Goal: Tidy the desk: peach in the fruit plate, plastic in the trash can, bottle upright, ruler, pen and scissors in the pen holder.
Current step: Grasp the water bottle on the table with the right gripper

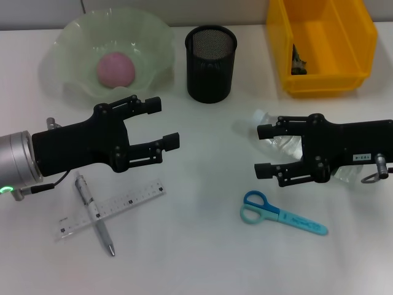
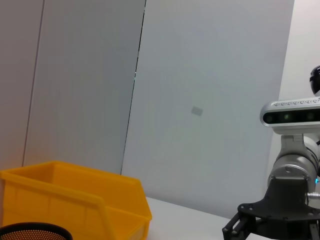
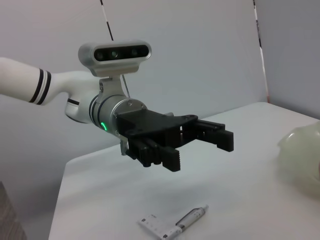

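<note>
Pen (image 1: 94, 212) crosses ruler (image 1: 112, 209) on white desk (image 1: 196, 258).

You have a smooth, matt white surface (image 1: 202, 258) under everything. The fruit plate (image 1: 67, 49) looks like translucent, frosted pale-green glass or plastic with a wavy rim; the peach (image 1: 115, 69) in it is matt pink. The pen holder (image 1: 210, 62) is black wire mesh. The trash can (image 1: 319, 80) is glossy yellow plastic. The bottle (image 1: 279, 142) is clear, crinkled plastic. The ruler (image 1: 132, 201) is transparent plastic, the scissors (image 1: 276, 212) have smooth blue plastic handles. Both claws, left (image 1: 169, 125) and right (image 1: 265, 150), are matt black; the left wrist is brushed metal.
</note>
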Motion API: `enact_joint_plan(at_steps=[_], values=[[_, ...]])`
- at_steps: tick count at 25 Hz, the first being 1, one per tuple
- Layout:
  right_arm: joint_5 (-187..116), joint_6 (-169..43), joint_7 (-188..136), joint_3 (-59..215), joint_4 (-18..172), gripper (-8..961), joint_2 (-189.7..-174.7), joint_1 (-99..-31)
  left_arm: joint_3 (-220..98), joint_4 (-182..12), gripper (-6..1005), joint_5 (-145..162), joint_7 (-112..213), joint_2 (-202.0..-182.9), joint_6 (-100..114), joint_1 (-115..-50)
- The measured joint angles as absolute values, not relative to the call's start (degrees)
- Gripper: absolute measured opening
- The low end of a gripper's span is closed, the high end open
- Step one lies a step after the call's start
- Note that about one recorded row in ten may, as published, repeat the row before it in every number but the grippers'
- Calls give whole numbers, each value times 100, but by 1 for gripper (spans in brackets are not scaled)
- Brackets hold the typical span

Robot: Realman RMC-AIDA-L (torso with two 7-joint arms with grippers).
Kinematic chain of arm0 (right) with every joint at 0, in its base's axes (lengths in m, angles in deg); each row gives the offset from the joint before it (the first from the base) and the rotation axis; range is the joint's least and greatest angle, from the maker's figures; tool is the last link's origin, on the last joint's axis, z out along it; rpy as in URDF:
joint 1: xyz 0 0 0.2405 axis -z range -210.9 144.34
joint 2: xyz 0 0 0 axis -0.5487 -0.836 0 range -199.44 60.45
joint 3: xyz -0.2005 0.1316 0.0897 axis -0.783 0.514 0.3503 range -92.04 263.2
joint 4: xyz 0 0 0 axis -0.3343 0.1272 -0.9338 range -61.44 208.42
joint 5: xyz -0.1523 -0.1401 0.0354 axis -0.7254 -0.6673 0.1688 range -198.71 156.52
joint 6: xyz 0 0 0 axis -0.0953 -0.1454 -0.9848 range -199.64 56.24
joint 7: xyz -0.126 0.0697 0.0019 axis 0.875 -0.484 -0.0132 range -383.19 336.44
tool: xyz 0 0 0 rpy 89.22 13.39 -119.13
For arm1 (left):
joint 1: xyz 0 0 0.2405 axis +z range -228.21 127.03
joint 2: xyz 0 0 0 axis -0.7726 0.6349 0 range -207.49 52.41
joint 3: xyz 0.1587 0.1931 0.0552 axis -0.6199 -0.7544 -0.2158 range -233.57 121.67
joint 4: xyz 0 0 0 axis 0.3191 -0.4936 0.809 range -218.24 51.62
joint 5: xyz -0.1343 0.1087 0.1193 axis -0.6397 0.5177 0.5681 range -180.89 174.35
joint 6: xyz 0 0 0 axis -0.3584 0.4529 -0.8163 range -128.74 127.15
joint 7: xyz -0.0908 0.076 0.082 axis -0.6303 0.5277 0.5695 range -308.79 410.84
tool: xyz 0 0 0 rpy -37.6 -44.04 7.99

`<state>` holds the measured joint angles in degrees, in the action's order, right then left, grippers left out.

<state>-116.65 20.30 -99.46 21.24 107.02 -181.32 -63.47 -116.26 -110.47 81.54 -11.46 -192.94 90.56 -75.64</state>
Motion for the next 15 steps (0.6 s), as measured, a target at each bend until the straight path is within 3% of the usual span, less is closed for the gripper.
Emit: enact_joint_plan(at_steps=[8, 15], values=[[-11685, 2034, -10111, 2159, 10832, 826, -18150, -6342, -11624, -11056, 815, 8155, -1144, -19294, 9062, -7570], [-13093, 2512, -12534, 2684, 12622, 827, -18112, -6666, -11624, -11065, 815, 8155, -1128, -19293, 9075, -7588]])
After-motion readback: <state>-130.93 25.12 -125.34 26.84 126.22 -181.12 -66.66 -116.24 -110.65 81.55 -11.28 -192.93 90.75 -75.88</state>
